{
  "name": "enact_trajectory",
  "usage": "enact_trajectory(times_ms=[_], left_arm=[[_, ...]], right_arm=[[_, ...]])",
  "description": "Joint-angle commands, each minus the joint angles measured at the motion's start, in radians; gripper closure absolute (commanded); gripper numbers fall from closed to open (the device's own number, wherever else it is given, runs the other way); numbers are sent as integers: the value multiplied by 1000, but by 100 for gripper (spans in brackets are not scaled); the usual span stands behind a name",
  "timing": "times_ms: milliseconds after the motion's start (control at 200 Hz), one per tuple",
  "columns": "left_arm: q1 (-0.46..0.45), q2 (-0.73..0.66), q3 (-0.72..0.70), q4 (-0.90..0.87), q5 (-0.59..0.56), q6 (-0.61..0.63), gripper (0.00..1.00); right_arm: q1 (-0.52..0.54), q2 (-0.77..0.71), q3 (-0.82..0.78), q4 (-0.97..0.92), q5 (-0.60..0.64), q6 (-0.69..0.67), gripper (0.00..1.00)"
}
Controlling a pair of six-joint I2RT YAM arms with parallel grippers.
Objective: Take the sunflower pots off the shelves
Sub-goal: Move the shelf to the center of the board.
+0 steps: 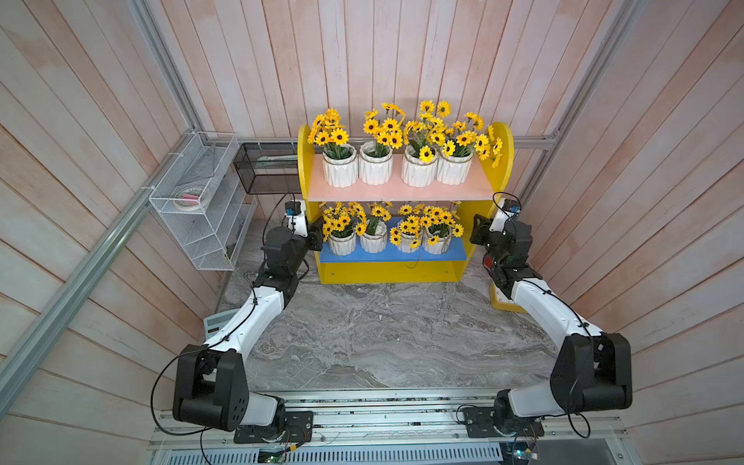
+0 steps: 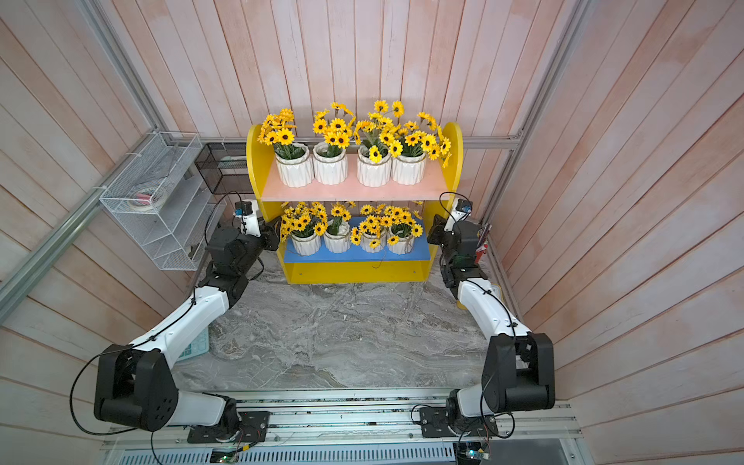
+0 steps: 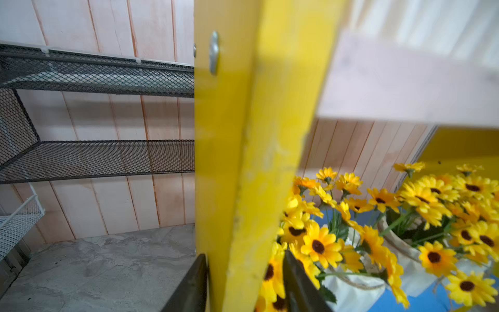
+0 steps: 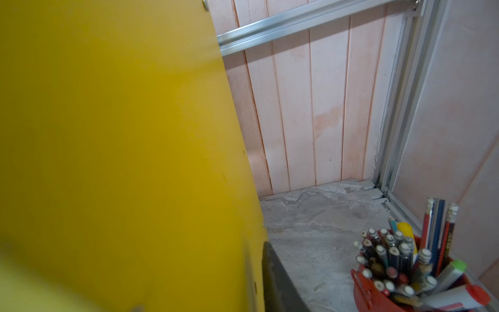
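Left claw [image 3: 244, 258]: jaws apart, astride shelf [image 1: 406, 192] side panel [image 3: 229, 135]. Right claw [image 1: 479, 231]: jaws apart. All 8 flower pots [image 1: 375, 168] sit on shelf, frame centre. Risk: if you pull w/ panel between jaws, shelf tips and pots fall. Pencil cup [image 4: 399, 283], lower right, may get knocked.

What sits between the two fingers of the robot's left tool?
The yellow side panel of the shelves. In the left wrist view the left tool straddles it, one finger outside, one beside the sunflower pots.
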Motion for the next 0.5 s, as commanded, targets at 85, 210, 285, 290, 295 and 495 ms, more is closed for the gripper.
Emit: enact_trajectory(times_ms=[85, 210, 285, 290, 295, 495], left_arm=[[2, -41, -48, 18, 17, -27, 30], [14, -68, -63, 19, 4, -36, 17], [18, -93, -72, 13, 7, -37, 12], [18, -94, -72, 12, 7, -37, 12], [18, -96, -73, 12, 7, -36, 12], [18, -202, -102, -65, -3, -56, 1]], right_arm=[[-45, 16, 47, -91, 48, 6, 51], [-44, -8, 31, -99, 56, 12, 43], [-44, -27, 24, -112, 54, 10, 39], [-44, -28, 24, -113, 53, 9, 39], [-44, -30, 23, -113, 53, 10, 39], [-41, -110, -9, -160, 67, 15, 35]])
